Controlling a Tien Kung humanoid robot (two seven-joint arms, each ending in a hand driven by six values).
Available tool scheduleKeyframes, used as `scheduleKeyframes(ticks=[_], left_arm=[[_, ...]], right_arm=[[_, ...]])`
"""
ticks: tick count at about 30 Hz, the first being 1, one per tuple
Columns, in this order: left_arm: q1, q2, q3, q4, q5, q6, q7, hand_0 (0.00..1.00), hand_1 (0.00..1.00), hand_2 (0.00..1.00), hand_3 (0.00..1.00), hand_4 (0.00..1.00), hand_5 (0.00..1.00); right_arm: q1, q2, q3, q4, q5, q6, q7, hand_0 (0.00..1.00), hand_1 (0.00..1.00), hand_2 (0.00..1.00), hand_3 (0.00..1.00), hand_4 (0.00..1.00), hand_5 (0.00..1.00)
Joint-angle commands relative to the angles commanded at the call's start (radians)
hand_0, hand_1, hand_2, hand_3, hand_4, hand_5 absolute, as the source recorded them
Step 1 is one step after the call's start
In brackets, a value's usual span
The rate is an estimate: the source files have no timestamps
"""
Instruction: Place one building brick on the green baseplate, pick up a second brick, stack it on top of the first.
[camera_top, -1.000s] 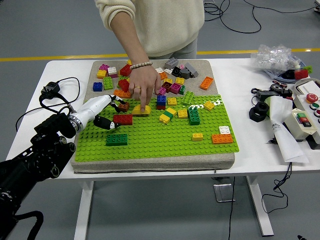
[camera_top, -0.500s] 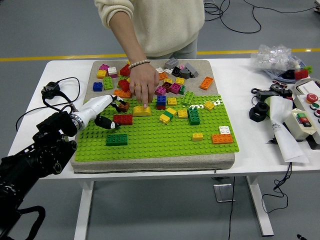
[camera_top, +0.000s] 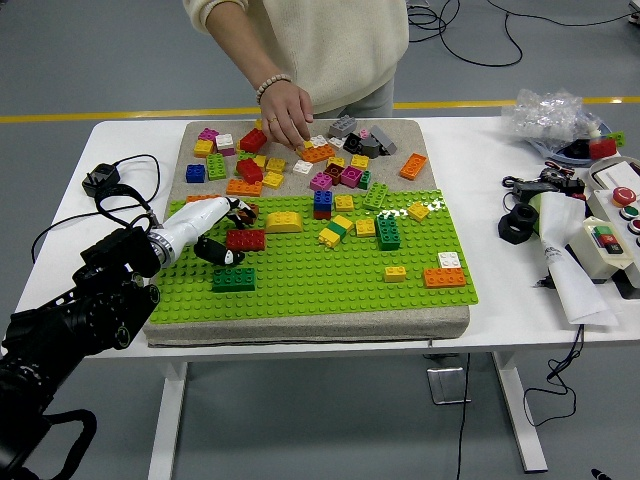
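With our left hand (camera_top: 213, 232) at the baseplate (camera_top: 330, 280)'s left, fingers loosely apart beside the red brick (camera_top: 245, 239), we should close squarely on its sides.

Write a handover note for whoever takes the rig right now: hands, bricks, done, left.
Left robot hand: over the green baseplate's left side, fingers around the red brick; grip not confirmable. Right arm out of view.
Yellow curved brick sits on the baseplate next to it; dark green brick nearer the front.
Person's hand is over the loose brick pile at the far end.
Done: nothing stacked by the robot that I can see.
Left: seat a brick, stack a second.
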Motion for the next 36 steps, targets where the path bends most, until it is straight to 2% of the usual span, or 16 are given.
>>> scheduleKeyframes(ticks=[12, 13, 18, 19, 24, 25, 36], left_arm=[[-0.005, -0.005, 0.013, 0.024, -0.033, 0.025, -0.005, 0.834, 0.741, 0.597, 0.699, 0.81, 0.035], [-0.004, -0.005, 0.014, 0.025, -0.037, 0.028, -0.005, 0.789, 0.722, 0.55, 0.602, 0.739, 0.002], [-0.003, -0.007, 0.017, 0.028, -0.055, 0.033, -0.006, 0.789, 0.722, 0.55, 0.602, 0.739, 0.002], [-0.003, -0.007, 0.017, 0.029, -0.057, 0.033, -0.006, 0.704, 0.63, 0.526, 0.524, 0.621, 0.002], [-0.003, -0.008, 0.022, 0.036, -0.069, 0.03, -0.004, 0.704, 0.63, 0.526, 0.524, 0.621, 0.002], [-0.003, -0.009, 0.022, 0.037, -0.07, 0.03, -0.003, 0.658, 0.589, 0.515, 0.499, 0.575, 0.002], [0.004, -0.008, 0.018, 0.034, -0.089, 0.03, -0.005, 0.647, 0.576, 0.51, 0.492, 0.572, 0.002]], right_arm=[[0.002, 0.002, 0.0, 0.0, 0.003, -0.003, -0.001, 0.789, 0.736, 0.783, 0.754, 0.919, 0.638], [0.002, 0.002, 0.0, 0.0, 0.003, -0.003, -0.001, 0.79, 0.736, 0.782, 0.754, 0.919, 0.637], [0.001, 0.002, -0.001, 0.0, 0.002, -0.003, 0.0, 0.79, 0.736, 0.782, 0.754, 0.919, 0.637], [0.001, 0.002, -0.001, 0.0, 0.001, -0.003, 0.0, 0.79, 0.736, 0.782, 0.753, 0.92, 0.638], [0.0, 0.003, -0.002, 0.0, 0.0, -0.003, -0.001, 0.79, 0.736, 0.782, 0.753, 0.92, 0.638], [0.0, 0.003, -0.002, 0.0, 0.0, -0.003, -0.001, 0.79, 0.736, 0.781, 0.751, 0.92, 0.639], [-0.002, 0.004, -0.002, 0.0, -0.001, -0.005, 0.0, 0.79, 0.736, 0.781, 0.751, 0.92, 0.638]])
